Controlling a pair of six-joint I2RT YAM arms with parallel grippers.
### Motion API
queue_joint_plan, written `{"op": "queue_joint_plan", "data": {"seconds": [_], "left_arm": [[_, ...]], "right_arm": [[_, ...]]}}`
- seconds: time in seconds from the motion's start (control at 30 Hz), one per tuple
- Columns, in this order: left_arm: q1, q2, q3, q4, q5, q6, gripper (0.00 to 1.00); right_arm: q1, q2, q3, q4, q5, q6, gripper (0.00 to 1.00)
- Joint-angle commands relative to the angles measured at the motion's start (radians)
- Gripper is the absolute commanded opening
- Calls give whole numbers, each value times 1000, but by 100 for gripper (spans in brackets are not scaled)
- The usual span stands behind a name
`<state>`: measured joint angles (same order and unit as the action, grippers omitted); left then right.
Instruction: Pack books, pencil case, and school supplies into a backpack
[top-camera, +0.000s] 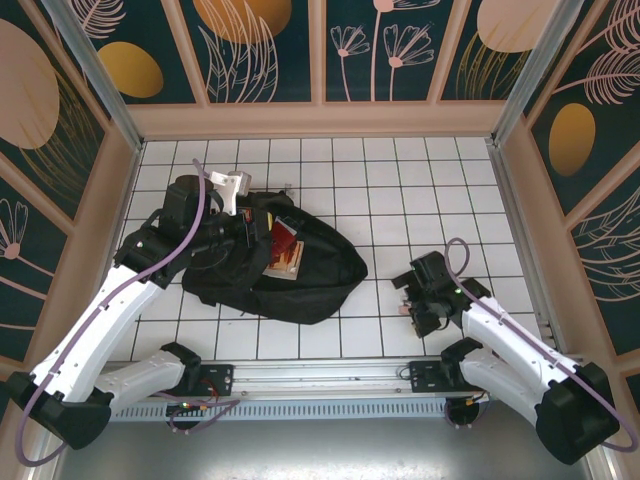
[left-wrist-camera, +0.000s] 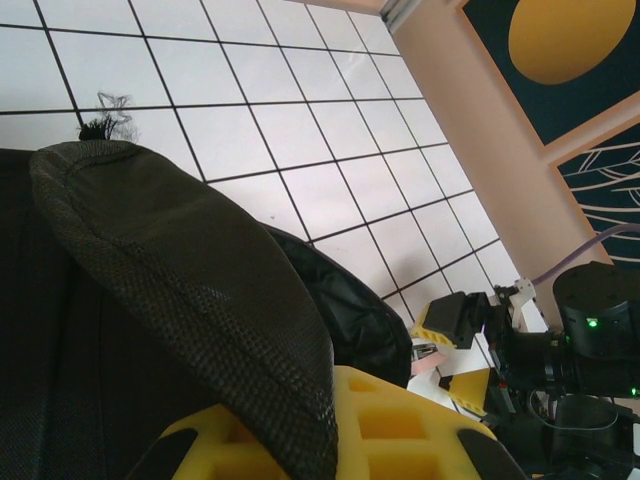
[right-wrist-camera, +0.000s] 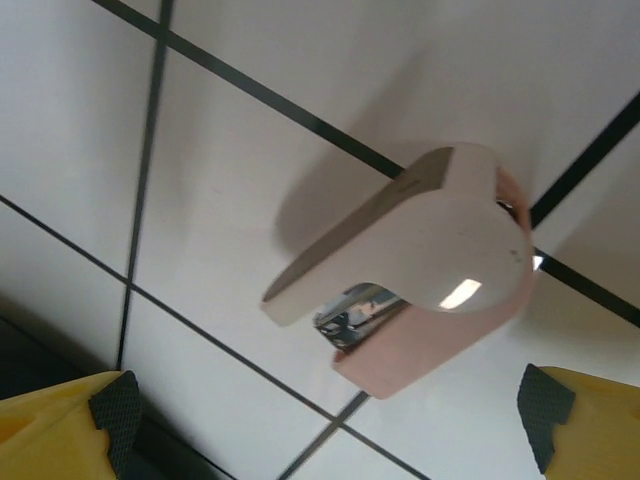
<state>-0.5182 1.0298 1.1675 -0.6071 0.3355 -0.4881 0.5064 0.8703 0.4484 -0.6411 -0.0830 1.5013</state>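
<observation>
The black backpack (top-camera: 300, 275) lies left of centre with its mouth open. Two books (top-camera: 285, 252) lie inside that mouth, one red and one tan-orange. My left gripper (top-camera: 243, 232) is shut on a black mesh flap of the backpack (left-wrist-camera: 200, 290), which runs between the yellow fingers (left-wrist-camera: 400, 420). My right gripper (top-camera: 408, 300) hovers open over a pale pink piece of the school supplies (right-wrist-camera: 420, 260) on the tiles. It looks like a small stapler, and the pads (right-wrist-camera: 115, 415) stand well apart on either side of it. The pencil case is out of view.
The white tiled table (top-camera: 400, 200) is walled in by patterned panels at the back and sides. In the left wrist view the right gripper (left-wrist-camera: 455, 335) and the pink piece (left-wrist-camera: 428, 358) show just past the backpack's edge. Both arm bases sit at the near rail.
</observation>
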Motion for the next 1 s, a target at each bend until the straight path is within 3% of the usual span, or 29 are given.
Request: {"op": "queue_joint_plan", "data": {"seconds": [0.0,0.4,0.97], "left_arm": [[-8,-39,9,97,21,8,0],[-8,-58,15,78,2,14,0],[-8,-80,27,69,-18,11,0]], "right_arm": [[0,2,-19,63,38,70,99],[-15,159,11,52,94,74,93],[-72,344,59,30,143,-97,66]]}}
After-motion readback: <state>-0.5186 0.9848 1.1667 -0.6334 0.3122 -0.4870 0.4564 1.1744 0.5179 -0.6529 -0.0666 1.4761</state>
